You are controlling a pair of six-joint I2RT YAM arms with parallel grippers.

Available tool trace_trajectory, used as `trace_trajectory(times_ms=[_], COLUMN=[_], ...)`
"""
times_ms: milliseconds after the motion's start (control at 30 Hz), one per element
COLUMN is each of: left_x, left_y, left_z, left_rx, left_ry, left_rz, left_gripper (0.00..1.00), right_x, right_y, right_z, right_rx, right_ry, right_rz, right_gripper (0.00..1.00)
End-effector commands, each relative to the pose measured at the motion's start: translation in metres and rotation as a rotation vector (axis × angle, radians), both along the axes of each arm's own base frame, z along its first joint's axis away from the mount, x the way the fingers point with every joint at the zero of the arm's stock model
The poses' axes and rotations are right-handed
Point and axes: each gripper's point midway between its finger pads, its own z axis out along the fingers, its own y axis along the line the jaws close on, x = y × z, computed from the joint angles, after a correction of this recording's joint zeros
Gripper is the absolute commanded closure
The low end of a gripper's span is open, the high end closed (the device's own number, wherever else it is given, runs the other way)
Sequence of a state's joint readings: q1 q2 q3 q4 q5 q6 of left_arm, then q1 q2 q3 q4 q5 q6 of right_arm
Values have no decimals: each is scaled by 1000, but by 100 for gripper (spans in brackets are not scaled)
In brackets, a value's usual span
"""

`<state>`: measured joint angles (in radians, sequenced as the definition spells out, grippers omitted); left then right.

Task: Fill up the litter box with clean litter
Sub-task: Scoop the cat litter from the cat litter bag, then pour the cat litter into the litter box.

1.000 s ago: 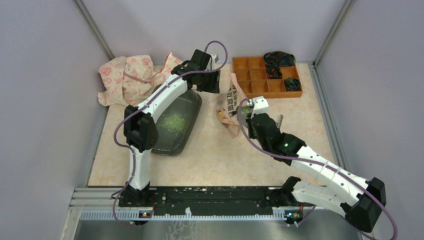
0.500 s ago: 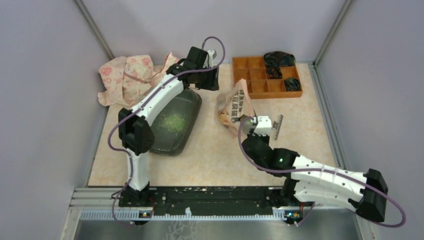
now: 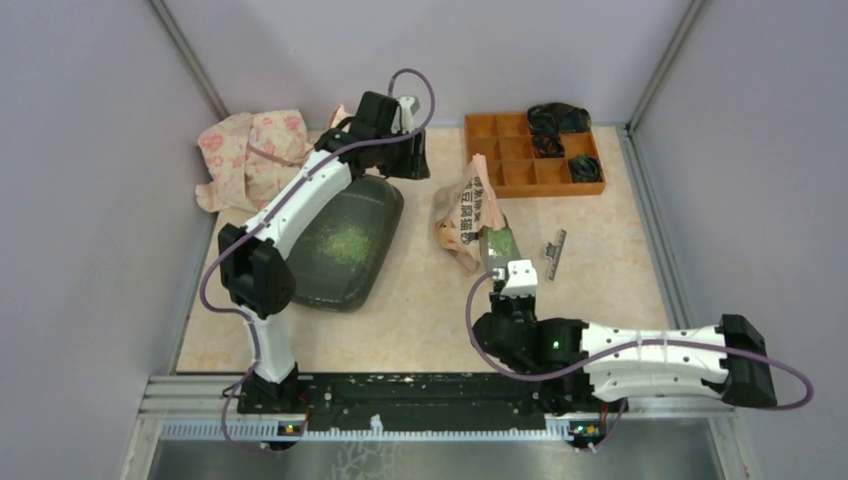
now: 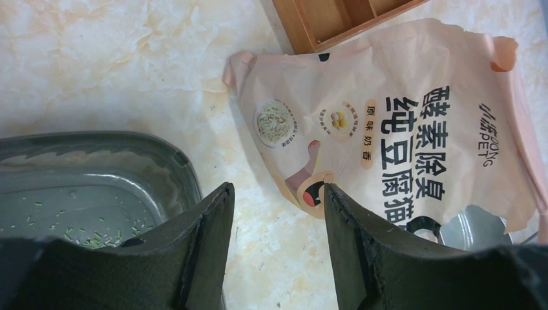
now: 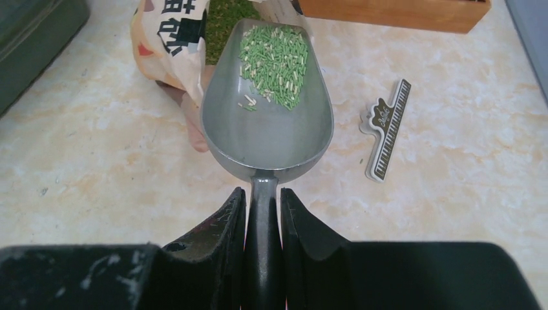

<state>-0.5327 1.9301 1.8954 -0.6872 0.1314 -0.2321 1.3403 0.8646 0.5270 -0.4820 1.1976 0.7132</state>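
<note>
One arm holds a scoop of litter, and the other holds nothing.

A crumpled pink flowery sheet (image 3: 255, 150) lies at the tabletop's back left corner. Beside it sits the big dark grey plastic litter box (image 3: 330, 285), with a small patch of tiny green clean litter (image 3: 347, 243) inside. The left gripper (image 4: 278, 194) hangs by the box's far corner, fingers apart and empty. The peach-pink printed bag (image 3: 462, 212) lies mid-table. The right gripper (image 5: 262, 194) squeezes the handle of the grey metal scoop (image 5: 268, 123), which carries more green bits. The orange tray with compartments (image 3: 515, 170) sits at the back right.
</note>
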Motion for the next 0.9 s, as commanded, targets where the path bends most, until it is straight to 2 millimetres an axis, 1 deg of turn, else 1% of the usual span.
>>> trace_trajectory(times_ms=[0,167,333,467,567,733,867], left_x=[-2,-1,1,3,4,4,6], left_y=[9,21,31,41,51,73,99], left_z=[33,42,57,66,69,71,74], left_rx=[-67,-97,-125,-139,-138,-141,-149], left_ry=[-49,-49,-64,-77,-84,-90,-99], left_rz=[5,22,37,55,72,106,159], left_gripper=[40,40,40,40,40,40,40], right_x=[-8,-21,-34,-44,-51,-58,-62], right_y=[0,13,28,42,57,75,85], right_z=[38,55,77,92,102,115,129], right_rx=[46,26,26,1,-35,-27,-13], right_ry=[-127,-176,-203,-227,-247,-270,-281], right_rz=[-39,8,59,107,142,170,182], right_gripper=[100,100,100,100,100,100,100])
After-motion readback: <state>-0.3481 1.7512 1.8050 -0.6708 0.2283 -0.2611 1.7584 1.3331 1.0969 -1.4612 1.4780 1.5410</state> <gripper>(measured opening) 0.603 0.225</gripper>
